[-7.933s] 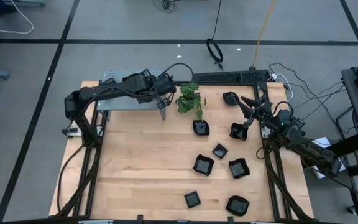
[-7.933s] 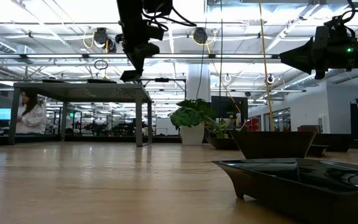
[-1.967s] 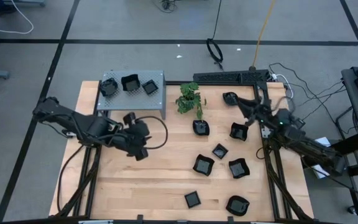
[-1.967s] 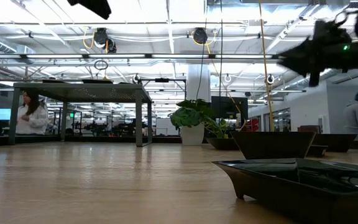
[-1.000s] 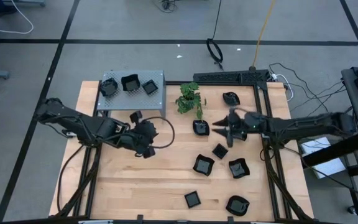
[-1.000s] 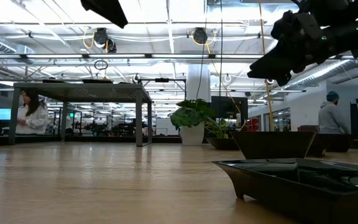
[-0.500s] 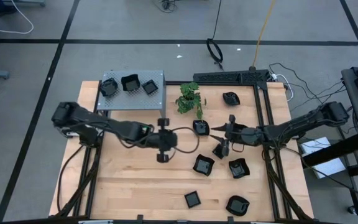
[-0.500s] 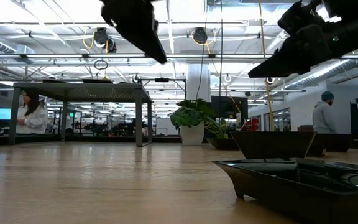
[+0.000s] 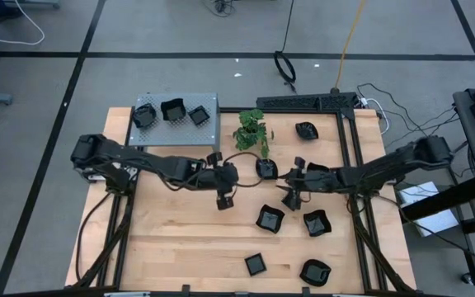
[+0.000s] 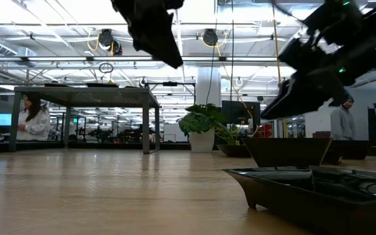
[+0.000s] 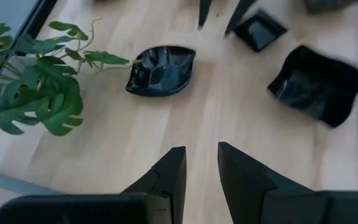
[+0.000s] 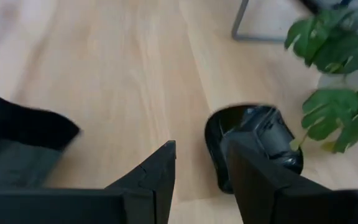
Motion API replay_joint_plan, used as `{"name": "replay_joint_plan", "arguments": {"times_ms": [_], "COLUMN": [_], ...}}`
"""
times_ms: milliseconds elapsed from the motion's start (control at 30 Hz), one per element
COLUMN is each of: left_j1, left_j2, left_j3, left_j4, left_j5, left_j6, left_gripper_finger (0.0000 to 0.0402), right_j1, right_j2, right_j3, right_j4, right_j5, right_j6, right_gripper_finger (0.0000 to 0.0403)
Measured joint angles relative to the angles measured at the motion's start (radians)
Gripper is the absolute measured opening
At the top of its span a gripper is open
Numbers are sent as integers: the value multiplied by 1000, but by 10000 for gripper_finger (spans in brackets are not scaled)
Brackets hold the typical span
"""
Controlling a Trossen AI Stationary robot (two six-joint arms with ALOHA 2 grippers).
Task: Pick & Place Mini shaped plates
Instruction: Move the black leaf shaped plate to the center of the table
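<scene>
the wooden table (image 9: 171, 239) carries a grey shelf (image 9: 176, 115) with three black plates on it, a small plant (image 9: 251, 132), and more black plates (image 9: 270, 219) scattered to the right. the left gripper (image 9: 223, 198) hovers mid-table, fingers narrowly apart and empty. the right gripper (image 9: 291, 194) hangs over one plate (image 12: 253, 146) beside the plant, fingers parted, holding nothing.
</scene>
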Motion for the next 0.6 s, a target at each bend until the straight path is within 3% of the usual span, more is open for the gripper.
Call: {"name": "replay_joint_plan", "arguments": {"times_ms": [267, 600], "left_j1": [-49, -126], "left_j2": [-138, -345], "left_j3": [0, 0], "left_j4": [-36, -112], "left_j5": [0, 0], "left_j6": [-10, -10], "left_gripper_finger": [97, 97], "right_j1": [-36, -100], "right_j2": [218, 356], "right_j3": [135, 185], "right_j4": [-17, 16], "right_j5": [1, -48], "right_j6": [-119, -177], "right_gripper_finger": [130, 130]}}
